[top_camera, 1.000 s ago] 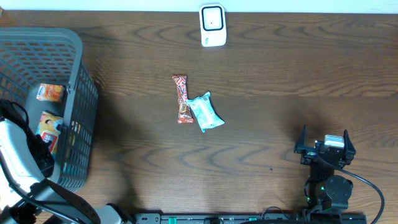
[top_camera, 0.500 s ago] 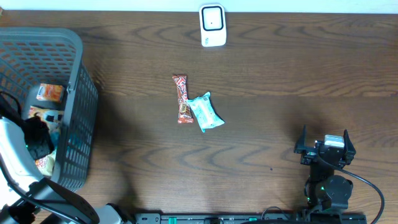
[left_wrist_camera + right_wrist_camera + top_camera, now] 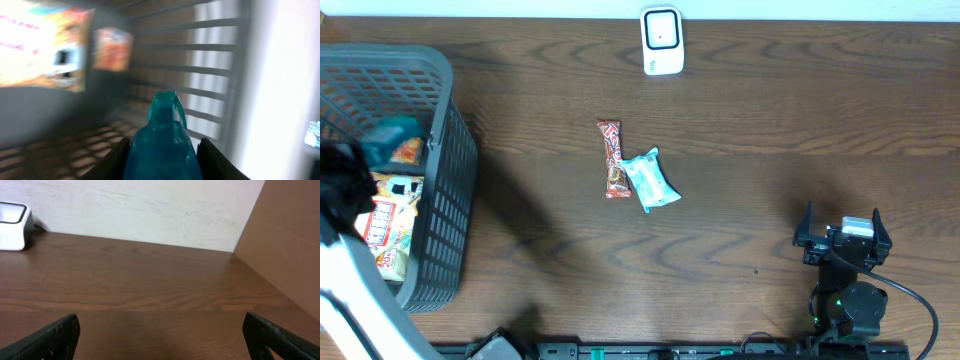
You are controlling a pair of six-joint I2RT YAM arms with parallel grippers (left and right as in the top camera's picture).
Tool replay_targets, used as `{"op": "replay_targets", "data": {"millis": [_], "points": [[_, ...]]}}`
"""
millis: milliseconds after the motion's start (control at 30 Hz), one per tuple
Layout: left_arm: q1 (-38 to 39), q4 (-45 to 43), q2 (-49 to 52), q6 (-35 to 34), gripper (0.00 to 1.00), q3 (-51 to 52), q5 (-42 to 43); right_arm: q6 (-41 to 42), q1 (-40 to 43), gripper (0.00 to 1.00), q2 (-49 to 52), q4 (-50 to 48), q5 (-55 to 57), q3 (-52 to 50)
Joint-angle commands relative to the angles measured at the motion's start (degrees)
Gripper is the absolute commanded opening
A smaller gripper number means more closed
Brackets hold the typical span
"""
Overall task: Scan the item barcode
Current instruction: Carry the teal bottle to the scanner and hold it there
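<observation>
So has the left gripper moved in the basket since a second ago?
Yes. Against the basket's rim in the overhead view, the left gripper has travelled toward the frame's top, now holding a teal packet.

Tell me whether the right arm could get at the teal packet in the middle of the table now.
Probably yes. The right gripper sits open and empty, with only bare table between it and the teal packet; the candy bar lies on the packet's far side, out of the way.
</observation>
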State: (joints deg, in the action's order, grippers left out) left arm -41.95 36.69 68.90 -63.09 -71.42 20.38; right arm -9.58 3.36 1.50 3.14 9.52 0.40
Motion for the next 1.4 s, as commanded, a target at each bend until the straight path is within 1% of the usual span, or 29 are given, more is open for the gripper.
{"op": "replay_targets", "data": {"millis": [0,67,167,267,367,467,533,667,867,967,1000,1167,1367], "points": [[-0.1,-4.7,-8.7,0.5,0.20,-2.3,2.6,-0.5,0.2,0.99,0.0,0.1,0.4,-0.1],[-0.1,-7.0,-13.1,0.5,0.20,-2.3,2.6,-0.5,0.2,0.99,0.0,0.1,0.4,-0.1],[-0.1,-7.9,-18.6,0.3,0.20,-2.3,4.3,-0.6,0.2,0.99,0.0,0.1,0.4,-0.1],[-0.1,-7.9,-22.3,0.3,0.20,-2.3,10.4,-0.5,0.2,0.99,0.0,0.1,0.4,-0.1],[1.4,-7.6,-23.6,0.3,0.20,-2.3,16.7,-0.5,0.2,0.99,0.0,0.1,0.4,-0.1],[5.8,-7.3,-23.5,0.3,0.20,-2.1,20.5,-0.5,0.2,0.99,0.0,0.1,0.4,-0.1],[9.9,-7.3,-23.1,0.3,0.20,-1.9,20.8,-0.5,0.2,0.99,0.0,0.1,0.4,-0.1],[21.4,-7.5,-20.7,0.3,0.20,-1.8,19.4,-0.5,0.2,0.99,0.0,0.1,0.4,-0.1],[40.3,-7.5,-13.8,3.8,0.20,-1.8,9.7,-0.5,0.2,0.99,0.0,0.1,0.4,-0.1],[49.8,-7.5,-7.9,5.5,0.20,-1.8,5.4,-0.6,0.2,0.99,0.0,0.1,0.4,-0.1],[55.1,-7.9,-3.4,6.4,0.20,-1.8,4.0,-0.5,0.2,0.99,0.0,0.1,0.4,-0.1],[66.3,-12.1,10.8,10.1,0.20,-1.8,4.0,-0.5,0.2,0.99,0.0,0.1,0.4,-0.1],[73.4,-21.0,25.3,16.1,0.21,-1.8,4.6,-0.5,0.2,0.99,0.0,0.1,0.4,-0.1]]}}
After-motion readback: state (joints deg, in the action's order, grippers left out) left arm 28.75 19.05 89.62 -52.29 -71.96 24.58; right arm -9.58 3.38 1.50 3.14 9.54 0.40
